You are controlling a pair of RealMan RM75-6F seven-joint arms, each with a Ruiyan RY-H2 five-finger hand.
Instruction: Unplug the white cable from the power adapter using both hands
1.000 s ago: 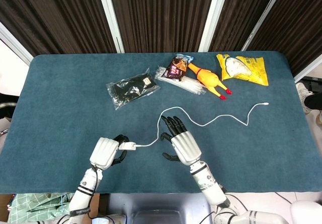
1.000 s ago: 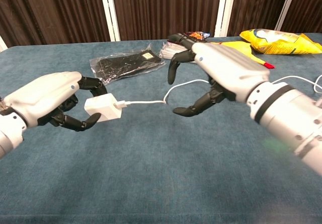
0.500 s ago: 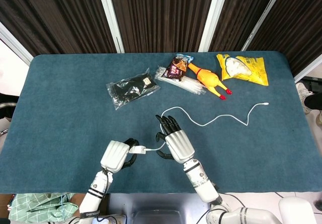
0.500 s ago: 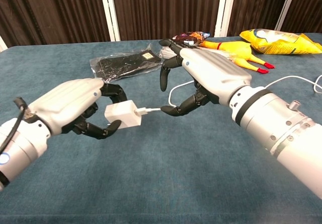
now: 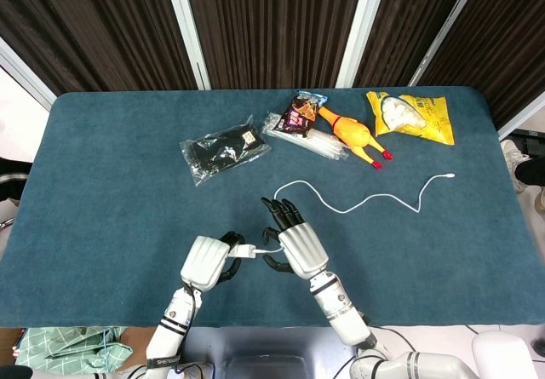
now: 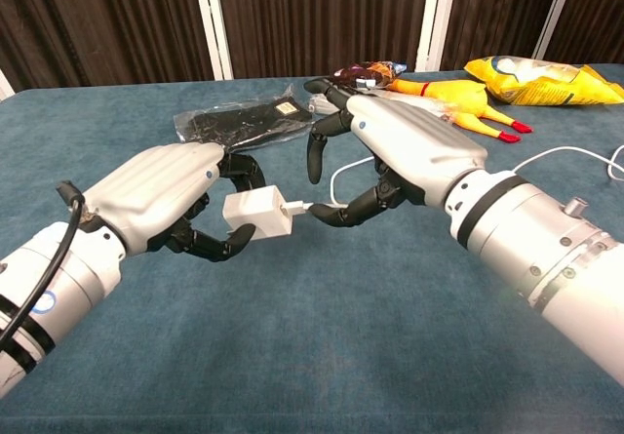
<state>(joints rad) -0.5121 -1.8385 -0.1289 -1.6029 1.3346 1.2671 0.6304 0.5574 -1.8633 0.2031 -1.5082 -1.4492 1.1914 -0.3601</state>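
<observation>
The power adapter [image 6: 255,214] is held by the left hand [image 6: 166,196]; the white cable [image 6: 319,206] should be pinched near its plug by the spread-fingered right hand [image 6: 390,151].

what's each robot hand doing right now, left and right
Left robot hand: holding the power adapter.
Right robot hand: open, fingers spread around the white cable beside the plug, not gripping it yet.

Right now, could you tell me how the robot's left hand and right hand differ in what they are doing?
The left hand grips the white power adapter, fingers curled around it; the right hand holds nothing, fingers spread. The left hand sits at the block end, while the right hand is poised by the plug of the white cable, thumb just below it. Both share white shells and black fingers.
</observation>
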